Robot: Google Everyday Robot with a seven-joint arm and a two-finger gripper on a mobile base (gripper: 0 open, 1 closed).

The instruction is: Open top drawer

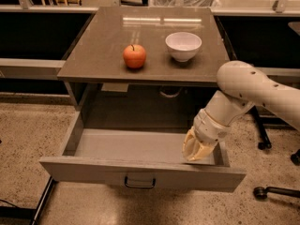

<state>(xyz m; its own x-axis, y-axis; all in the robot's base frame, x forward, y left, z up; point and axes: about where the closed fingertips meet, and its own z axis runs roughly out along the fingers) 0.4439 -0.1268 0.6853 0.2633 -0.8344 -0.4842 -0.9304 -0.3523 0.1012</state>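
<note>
The top drawer point(140, 175) sticks far out under the worktop point(93, 55); the claw point(197, 153) is inside its right end; how wide the claw is open, I cannot tell.

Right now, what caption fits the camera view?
Gripper hangs inside the pulled-out top drawer; apple and bowl sit on the tabletop.

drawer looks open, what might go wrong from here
The tool sits down inside the top drawer, close to a side wall and the front panel; lifting out at an angle might snag either and jerk the drawer. Such a jolt could shake the table and roll the apple toward an edge.
</note>
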